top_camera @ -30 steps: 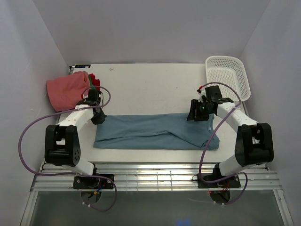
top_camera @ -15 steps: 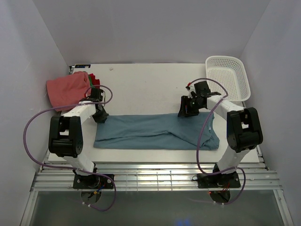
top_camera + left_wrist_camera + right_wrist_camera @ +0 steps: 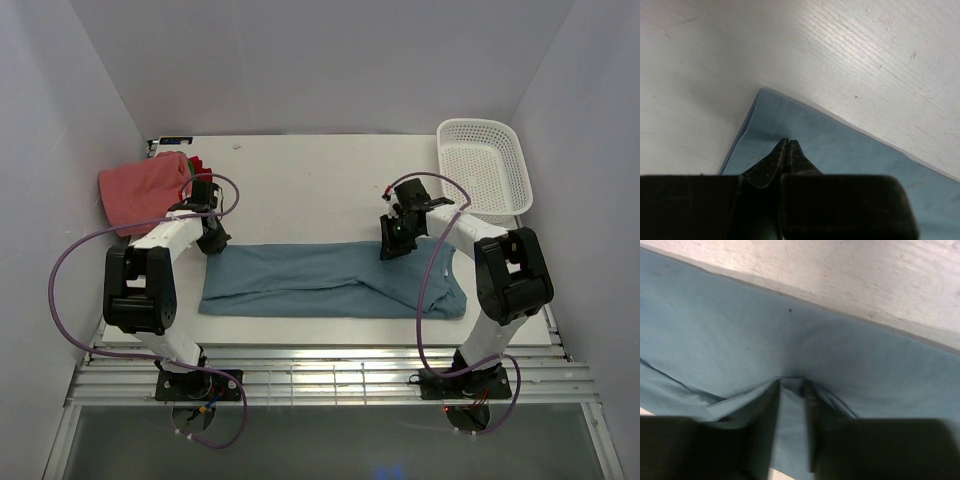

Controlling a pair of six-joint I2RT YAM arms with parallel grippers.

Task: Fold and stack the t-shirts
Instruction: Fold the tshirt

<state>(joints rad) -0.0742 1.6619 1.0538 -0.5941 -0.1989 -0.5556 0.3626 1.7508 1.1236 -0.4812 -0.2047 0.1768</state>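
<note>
Teal t-shirt (image 3: 330,282) under right gripper (image 3: 791,385)

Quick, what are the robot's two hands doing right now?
Left end effector: shut, pinching the corner of the blue t-shirt.
Right end effector: closing on a fold of the same shirt near its middle.

No readable text, labels, brand marks, numbers or signs appear in any of the three views. The blue t-shirt (image 3: 330,280), the white basket (image 3: 485,165) at the far right corner of the worktop (image 3: 310,185), and the arms carry no legible markings.
</note>
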